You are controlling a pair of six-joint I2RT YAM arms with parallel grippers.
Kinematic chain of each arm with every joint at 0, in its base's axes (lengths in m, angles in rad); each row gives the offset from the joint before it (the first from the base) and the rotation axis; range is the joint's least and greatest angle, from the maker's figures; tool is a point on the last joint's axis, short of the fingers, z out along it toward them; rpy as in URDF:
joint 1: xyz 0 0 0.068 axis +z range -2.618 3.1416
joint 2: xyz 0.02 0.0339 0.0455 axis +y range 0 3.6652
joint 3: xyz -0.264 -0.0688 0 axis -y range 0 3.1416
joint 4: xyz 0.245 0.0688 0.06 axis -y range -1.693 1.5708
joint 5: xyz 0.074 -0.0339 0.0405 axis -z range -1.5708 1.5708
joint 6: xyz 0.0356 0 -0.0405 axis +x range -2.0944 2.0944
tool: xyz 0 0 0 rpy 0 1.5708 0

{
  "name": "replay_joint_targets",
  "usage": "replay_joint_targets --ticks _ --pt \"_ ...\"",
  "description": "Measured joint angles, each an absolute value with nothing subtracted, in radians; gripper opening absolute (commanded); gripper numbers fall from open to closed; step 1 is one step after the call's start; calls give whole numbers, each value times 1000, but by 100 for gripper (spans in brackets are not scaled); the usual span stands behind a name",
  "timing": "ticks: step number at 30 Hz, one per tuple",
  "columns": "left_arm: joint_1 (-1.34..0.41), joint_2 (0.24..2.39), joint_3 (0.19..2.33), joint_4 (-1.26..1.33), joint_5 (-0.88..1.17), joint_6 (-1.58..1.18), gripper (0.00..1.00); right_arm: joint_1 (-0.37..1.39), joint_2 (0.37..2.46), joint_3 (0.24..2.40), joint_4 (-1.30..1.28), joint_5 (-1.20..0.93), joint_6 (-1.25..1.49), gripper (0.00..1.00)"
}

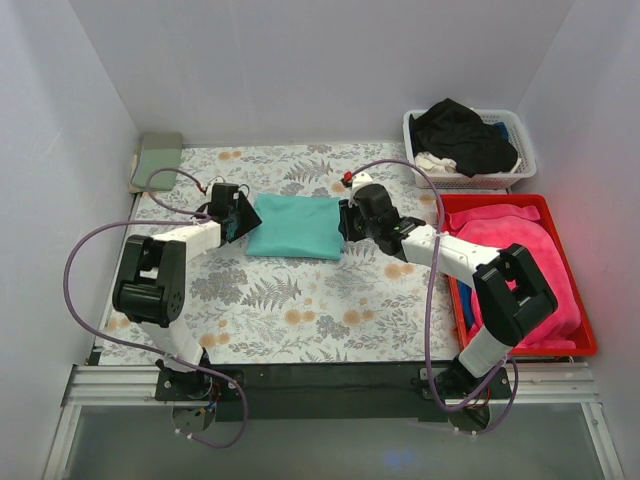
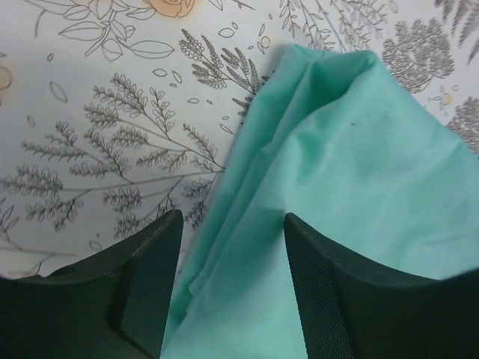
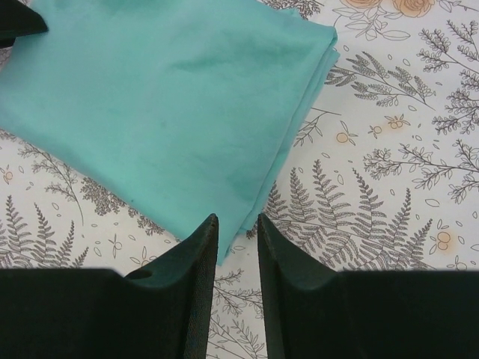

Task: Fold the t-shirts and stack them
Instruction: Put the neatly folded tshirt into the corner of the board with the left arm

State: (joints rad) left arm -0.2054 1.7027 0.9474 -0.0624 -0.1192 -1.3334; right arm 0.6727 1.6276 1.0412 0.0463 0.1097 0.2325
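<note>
A teal t-shirt lies folded into a rectangle on the patterned table cover. My left gripper is at its left edge. In the left wrist view the gripper is open, with the shirt's layered edge lying between the fingers. My right gripper is at the shirt's right edge. In the right wrist view the gripper is narrowly open, and the shirt's near corner lies just at its fingertips, not pinched. A black t-shirt lies in a basket. A sage-green folded t-shirt lies at the back left.
A white basket stands at the back right with the black shirt and some white and blue cloth. A red bin at the right holds pink cloth. Purple cables loop over the cover near both arms.
</note>
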Motion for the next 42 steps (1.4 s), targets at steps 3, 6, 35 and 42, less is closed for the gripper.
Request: replay_joint_targets --ticks 3,6,35,42 --pt "-168 1798 1009 -73 -23 -1294 55 672 1628 1036 45 112 233 34" --pt "-142 1851 1079 -76 97 -1251 55 673 1628 1034 43 120 234 34" --pt "-70 1995 1227 -240 413 -1179 0 673 1632 1029 11 162 260 30" --pt "-89 1989 1330 -392 202 -1126 0 673 1637 1018 1 162 267 29"
